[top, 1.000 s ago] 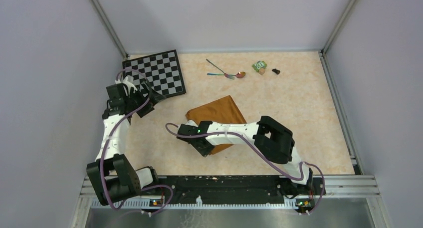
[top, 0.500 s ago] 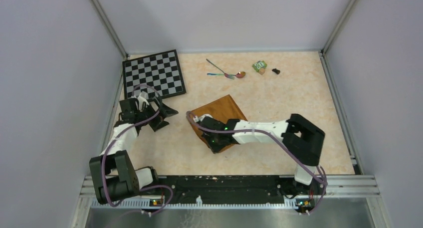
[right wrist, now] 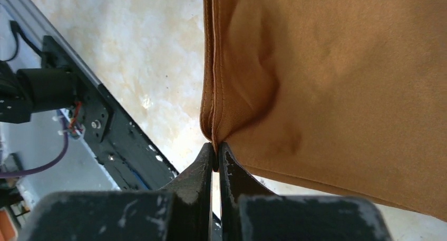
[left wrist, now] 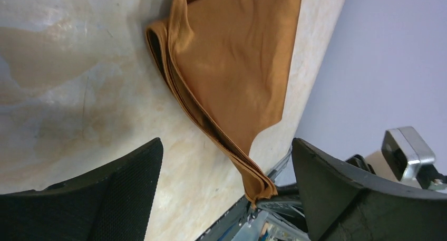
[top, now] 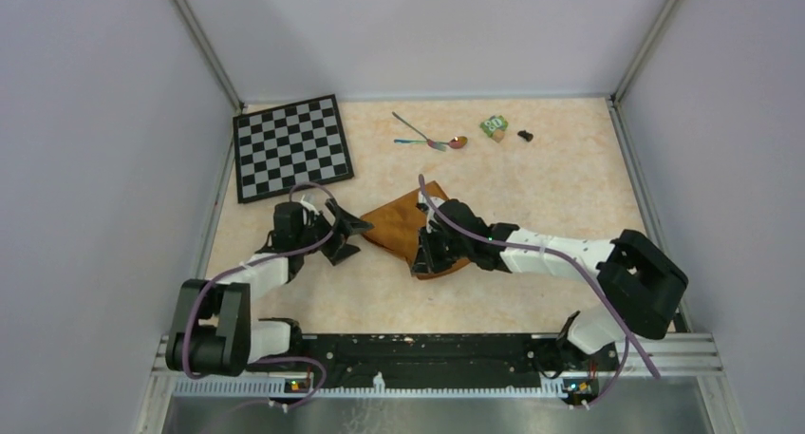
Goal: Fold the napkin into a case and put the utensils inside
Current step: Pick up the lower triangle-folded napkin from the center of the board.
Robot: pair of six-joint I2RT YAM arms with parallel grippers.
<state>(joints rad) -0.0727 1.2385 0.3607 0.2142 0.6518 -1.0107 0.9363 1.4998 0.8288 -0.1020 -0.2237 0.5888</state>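
Observation:
The napkin is a folded orange-brown cloth in several layers at mid-table. My right gripper is shut on its near corner; the right wrist view shows the fingertips pinching the layered edge of the napkin. My left gripper stands open just left of the cloth, and the napkin's folded edge runs between its wide-apart fingers without touching them. The utensils lie at the back: a spoon and a second thin piece, both far from either gripper.
A black-and-white chessboard lies at the back left. A small green block and a small black object sit to the right of the utensils. Metal frame rails border the table on all sides.
My left arm swung from the chessboard down and right to the napkin's left side, staying open. My right gripper stayed shut on the napkin corner and moved up, lifting the corner with it.

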